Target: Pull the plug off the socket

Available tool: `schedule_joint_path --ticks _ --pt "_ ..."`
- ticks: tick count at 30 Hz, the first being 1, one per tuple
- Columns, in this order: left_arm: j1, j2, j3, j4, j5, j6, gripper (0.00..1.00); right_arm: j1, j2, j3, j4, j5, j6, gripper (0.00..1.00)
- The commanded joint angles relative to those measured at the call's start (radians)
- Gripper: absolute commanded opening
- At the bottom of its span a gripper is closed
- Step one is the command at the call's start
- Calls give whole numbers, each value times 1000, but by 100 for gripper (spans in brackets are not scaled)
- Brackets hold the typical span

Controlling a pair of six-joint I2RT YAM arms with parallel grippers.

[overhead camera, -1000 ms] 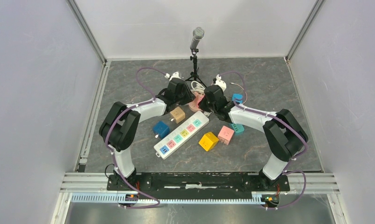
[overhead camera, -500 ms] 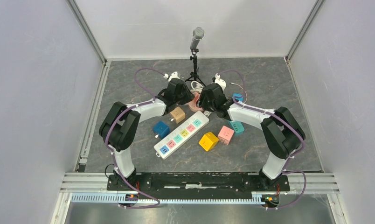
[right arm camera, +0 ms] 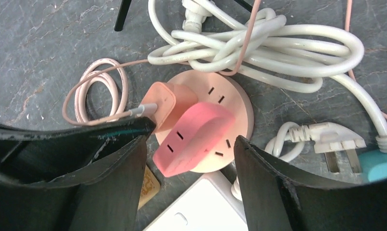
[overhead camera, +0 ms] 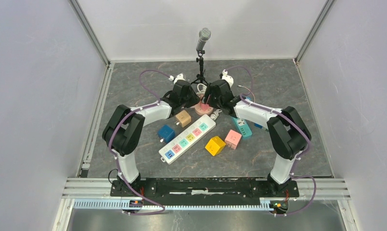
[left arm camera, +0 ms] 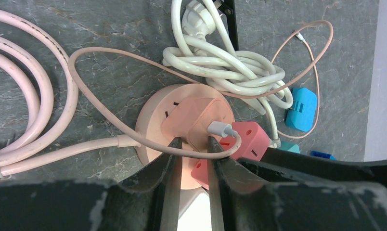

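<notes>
A round pale-pink socket lies at the table's back middle. A peach charger plug with a thin pink cable sits in it, beside a pink-red adapter block. My left gripper comes from the left, its fingers pinched on the peach plug's near corner. My right gripper hangs open just above, one finger on each side of the pink-red adapter and touching nothing. The black left gripper shows against the plug in the right wrist view.
A white power strip lies just in front of the socket, with brown, blue, yellow and pink cubes and a teal strip around it. A coiled white cable and a microphone stand are behind.
My right gripper has opened from shut and swung left and forward over the round socket. The left gripper's fingers have drawn a little closer; that arm has stayed in place.
</notes>
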Motion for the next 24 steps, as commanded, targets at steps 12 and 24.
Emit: schedule_joint_path --ticks 12,24 --pt "2 67 51 -109 -18 31 30 -10 28 22 -90 41 27 25" --pt "4 120 104 -253 -28 66 29 -36 -41 -39 -8 -63 134 0"
